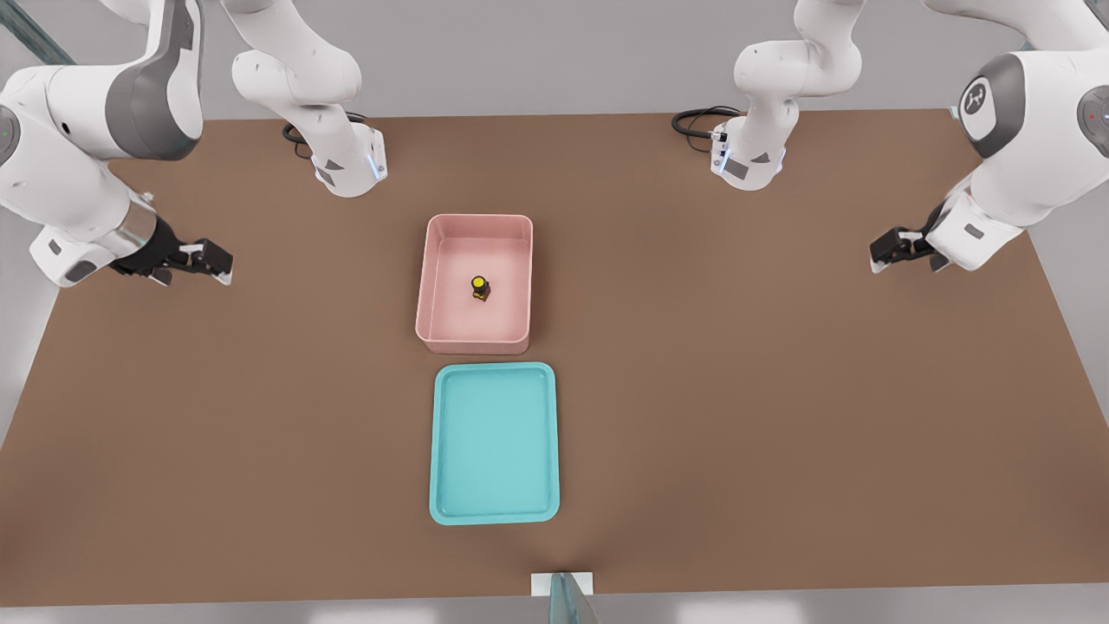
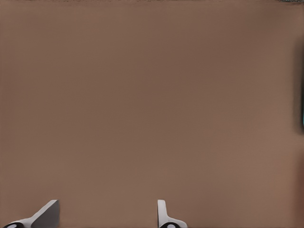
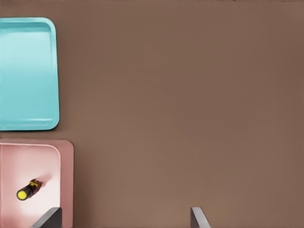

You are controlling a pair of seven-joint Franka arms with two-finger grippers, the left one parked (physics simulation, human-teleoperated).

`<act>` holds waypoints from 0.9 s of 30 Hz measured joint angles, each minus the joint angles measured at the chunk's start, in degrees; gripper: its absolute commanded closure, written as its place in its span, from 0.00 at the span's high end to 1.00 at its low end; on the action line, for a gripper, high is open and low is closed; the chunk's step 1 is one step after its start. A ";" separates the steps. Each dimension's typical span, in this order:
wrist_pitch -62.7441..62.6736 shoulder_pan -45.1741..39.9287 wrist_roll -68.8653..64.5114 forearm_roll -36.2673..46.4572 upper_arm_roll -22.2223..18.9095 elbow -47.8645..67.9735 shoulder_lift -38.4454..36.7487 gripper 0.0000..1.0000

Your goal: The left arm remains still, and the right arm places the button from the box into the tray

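The pale pink box (image 1: 431,286) sits mid-table, and the tiny yellow-capped button (image 1: 480,287) rests on its floor near the middle. Just in front of the box lies the flat turquoise tray (image 1: 494,444), with nothing in it. My gripper (image 1: 212,262) hovers open and empty far off at the front view's left, about level with the box. In the right wrist view the box (image 3: 64,180), the button (image 3: 26,190) and the tray (image 3: 28,76) all lie off to one side of my gripper (image 3: 124,211). One finger (image 3: 50,217) overlaps the box's corner in that view.
Both arm bases (image 1: 351,165) (image 1: 749,156) stand at the brown table's back edge with black cables beside them. The parked arm's gripper (image 1: 897,247) hangs at the front view's right. A small white mount (image 1: 563,588) sits at the table's front edge.
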 measured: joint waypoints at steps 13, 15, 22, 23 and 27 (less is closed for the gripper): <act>12.44 24.59 17.34 0.58 9.59 -16.10 12.99 1.00; 18.27 24.65 23.10 0.47 10.63 -22.77 11.13 1.00; 33.40 25.39 41.48 -4.23 13.61 -29.99 12.20 1.00; 35.15 25.79 43.78 -5.17 13.76 -31.06 12.56 1.00; 43.19 26.16 52.02 -8.24 14.27 -38.07 12.86 1.00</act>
